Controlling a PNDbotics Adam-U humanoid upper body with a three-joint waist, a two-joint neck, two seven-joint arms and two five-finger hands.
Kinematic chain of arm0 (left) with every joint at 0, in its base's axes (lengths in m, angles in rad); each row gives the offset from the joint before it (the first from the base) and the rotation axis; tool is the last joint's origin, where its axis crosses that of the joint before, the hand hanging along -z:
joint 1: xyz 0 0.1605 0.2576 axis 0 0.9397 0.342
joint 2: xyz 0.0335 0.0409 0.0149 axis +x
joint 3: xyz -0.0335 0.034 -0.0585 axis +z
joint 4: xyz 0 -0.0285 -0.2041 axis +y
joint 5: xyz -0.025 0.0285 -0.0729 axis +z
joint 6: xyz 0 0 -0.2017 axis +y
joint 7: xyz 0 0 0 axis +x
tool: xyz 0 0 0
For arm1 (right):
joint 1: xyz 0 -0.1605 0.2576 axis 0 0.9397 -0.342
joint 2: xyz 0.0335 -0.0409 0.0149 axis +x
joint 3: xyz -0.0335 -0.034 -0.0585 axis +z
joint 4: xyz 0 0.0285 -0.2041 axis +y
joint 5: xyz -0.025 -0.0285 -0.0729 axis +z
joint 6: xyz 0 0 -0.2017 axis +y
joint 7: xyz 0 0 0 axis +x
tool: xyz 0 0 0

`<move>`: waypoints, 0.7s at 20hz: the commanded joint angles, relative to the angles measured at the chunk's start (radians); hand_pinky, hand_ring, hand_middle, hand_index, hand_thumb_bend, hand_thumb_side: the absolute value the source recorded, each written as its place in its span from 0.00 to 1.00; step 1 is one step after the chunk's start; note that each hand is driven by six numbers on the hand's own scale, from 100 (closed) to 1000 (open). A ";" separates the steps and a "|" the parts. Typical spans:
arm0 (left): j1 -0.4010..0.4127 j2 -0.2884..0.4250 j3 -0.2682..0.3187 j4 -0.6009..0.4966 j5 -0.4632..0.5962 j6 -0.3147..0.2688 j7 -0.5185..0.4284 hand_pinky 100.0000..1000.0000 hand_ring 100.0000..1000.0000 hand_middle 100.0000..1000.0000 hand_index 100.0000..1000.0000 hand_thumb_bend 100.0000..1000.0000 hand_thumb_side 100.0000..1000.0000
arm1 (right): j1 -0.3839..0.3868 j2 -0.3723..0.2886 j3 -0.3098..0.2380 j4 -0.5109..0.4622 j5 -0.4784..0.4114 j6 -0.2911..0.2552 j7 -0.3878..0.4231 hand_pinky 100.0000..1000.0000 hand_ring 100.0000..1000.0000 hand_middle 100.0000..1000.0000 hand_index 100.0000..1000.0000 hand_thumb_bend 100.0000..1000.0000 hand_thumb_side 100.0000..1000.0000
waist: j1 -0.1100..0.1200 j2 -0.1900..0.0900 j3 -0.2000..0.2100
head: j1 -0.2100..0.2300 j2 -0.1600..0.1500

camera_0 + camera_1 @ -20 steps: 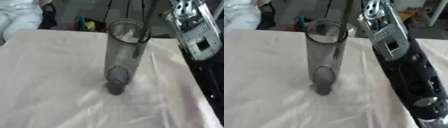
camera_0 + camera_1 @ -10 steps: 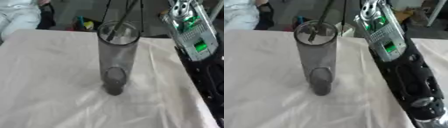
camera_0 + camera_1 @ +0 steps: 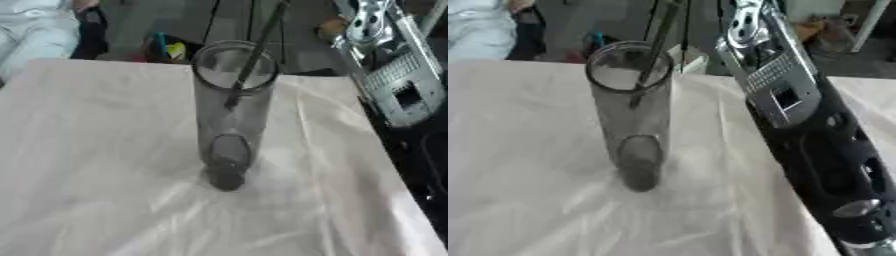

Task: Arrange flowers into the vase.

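Upright vase point(image 3: 230, 115) on cloth point(image 3: 96, 165), stem point(image 3: 254, 55) inside

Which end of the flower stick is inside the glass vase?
The lower end of the stem sits inside the vase; the upper end leans out past the rim.

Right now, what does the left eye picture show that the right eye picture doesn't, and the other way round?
Only the left eye view shows the bright yellow item on the floor behind the table. Only the right eye view shows the right arm's long black lower section running down to the bottom corner. Both show the clear glass vase standing upright on the white tablecloth, with a dark flower stem entering its mouth. Neither shows the left hand.
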 commanded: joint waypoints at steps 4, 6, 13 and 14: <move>-0.007 0.017 0.015 -0.013 -0.006 0.002 0.002 0.60 0.75 0.75 0.84 0.00 1.00 | 0.000 -0.046 0.004 -0.043 0.022 0.005 0.033 0.17 0.19 0.10 0.18 0.00 0.65 | 0.005 -0.038 0.000 | 0.005 -0.003; -0.007 0.018 0.015 -0.013 -0.007 0.002 0.002 0.60 0.75 0.75 0.84 0.00 1.00 | 0.006 -0.054 0.011 -0.050 0.029 0.006 0.048 0.17 0.19 0.09 0.18 0.00 0.62 | 0.004 -0.038 0.002 | 0.006 -0.002; -0.007 0.020 0.015 -0.013 -0.007 0.002 0.002 0.60 0.75 0.75 0.84 0.00 1.00 | 0.019 -0.083 0.028 -0.061 0.063 0.014 0.103 0.17 0.19 0.09 0.17 0.00 0.62 | 0.002 -0.037 0.003 | 0.008 -0.002; -0.008 0.020 0.015 -0.013 -0.007 0.002 0.002 0.60 0.75 0.75 0.84 0.00 1.00 | 0.021 -0.089 0.030 -0.064 0.069 0.015 0.113 0.17 0.19 0.09 0.17 0.00 0.62 | 0.002 -0.037 0.003 | 0.009 -0.002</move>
